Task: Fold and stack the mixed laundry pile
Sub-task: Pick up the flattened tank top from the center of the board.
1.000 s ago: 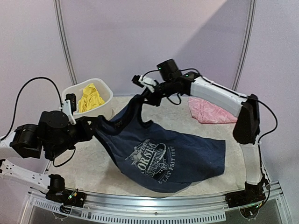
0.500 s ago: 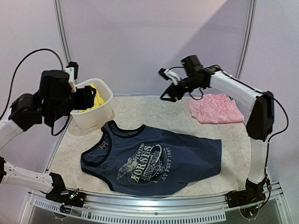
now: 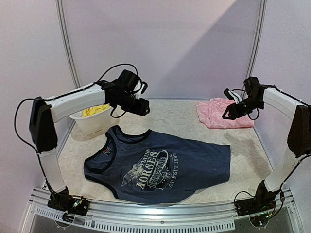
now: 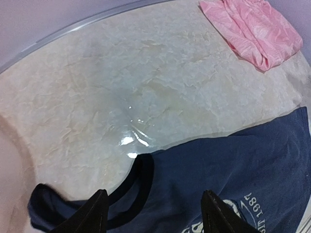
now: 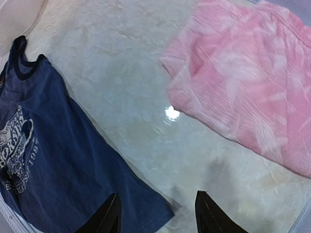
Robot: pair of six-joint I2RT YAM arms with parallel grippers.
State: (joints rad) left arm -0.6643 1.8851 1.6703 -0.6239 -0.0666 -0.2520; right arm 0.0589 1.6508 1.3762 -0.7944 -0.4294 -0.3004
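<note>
While nothing is held, left end effector (image 4: pixel 155 206): fingers apart.
Right end effector (image 5: pixel 157 206): apart, empty.
Navy top (image 3: pixel 160 162): spread flat by the tabletop's (image 3: pixel 170 116) front edge.
Fold: both shoulders are probably best pinched evenly.

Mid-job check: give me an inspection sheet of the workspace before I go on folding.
Surface: pale crinkled table cover, with a glare spot.
Job's things: navy top spread flat, print up, unfolded; pink piece lying flat at far right; yellow piece in the white tub.
Clutter: nothing seen.
Grippers: left gripper open, empty, above the top's neckline; right gripper open, empty, near the top's hem.
Cables: black cable loops above the left arm, clear of the cloth.
Surroundings: lilac walls, metal poles.
</note>
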